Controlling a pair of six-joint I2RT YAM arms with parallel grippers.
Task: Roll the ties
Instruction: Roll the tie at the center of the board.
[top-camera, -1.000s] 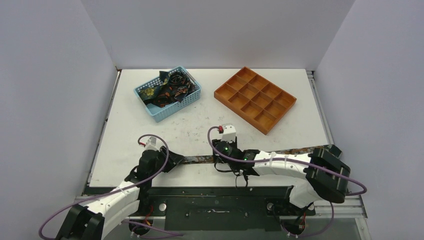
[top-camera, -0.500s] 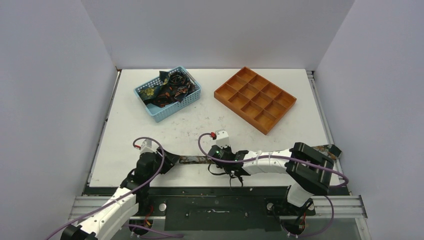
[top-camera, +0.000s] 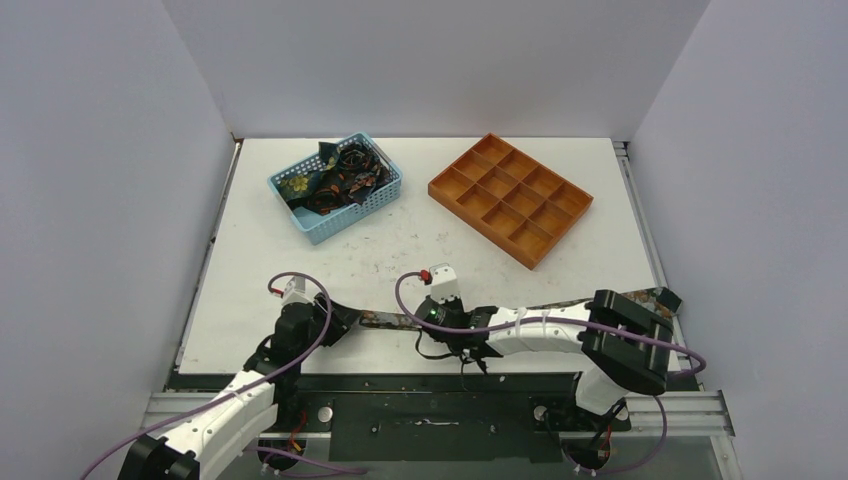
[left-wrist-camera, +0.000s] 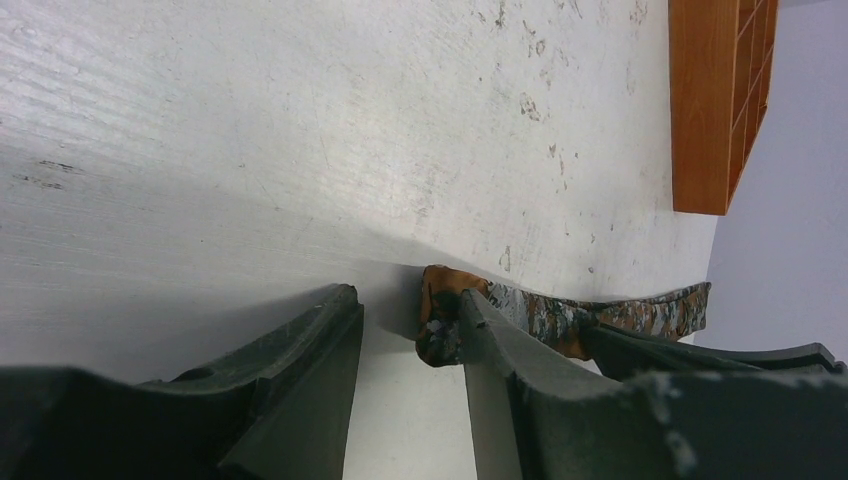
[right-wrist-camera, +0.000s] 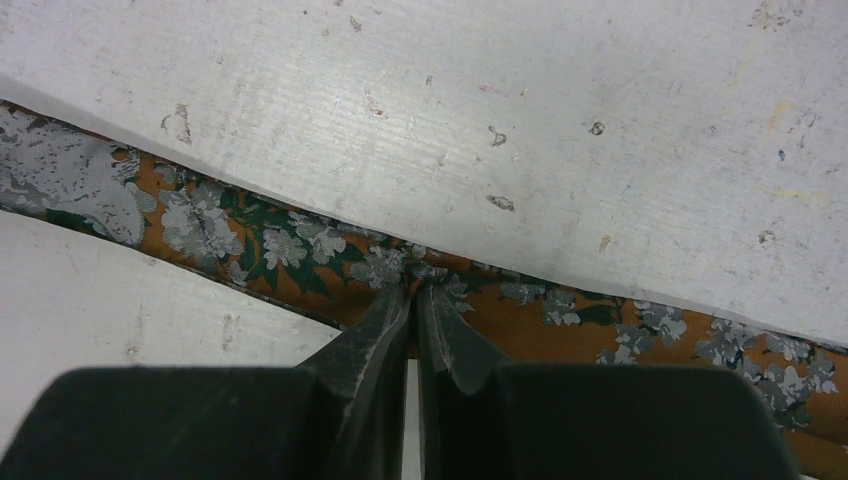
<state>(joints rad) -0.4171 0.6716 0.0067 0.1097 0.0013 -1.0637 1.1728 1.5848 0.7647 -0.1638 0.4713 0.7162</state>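
One tie (top-camera: 390, 320), orange with grey-green flowers, lies stretched along the table's near edge, its wide end at the right (top-camera: 665, 297). My left gripper (top-camera: 350, 320) is open at the tie's left end. In the left wrist view the small folded end (left-wrist-camera: 442, 322) sits between the jaws (left-wrist-camera: 408, 300), against the right finger (left-wrist-camera: 490, 335). My right gripper (top-camera: 432, 325) is a little to the right and is shut, pinching a pucker of the tie (right-wrist-camera: 250, 240) at its fingertips (right-wrist-camera: 412, 288). More ties (top-camera: 335, 178) lie heaped in the basket.
The light-blue mesh basket (top-camera: 305, 222) stands at the back left. The orange compartment tray (top-camera: 510, 198) is at the back right and also shows in the left wrist view (left-wrist-camera: 705, 110). White walls close in three sides. A black rail runs along the near edge.
My right gripper has come down onto the tie, its arm folding lower. My left gripper has shifted slightly and stays at the tie's end.
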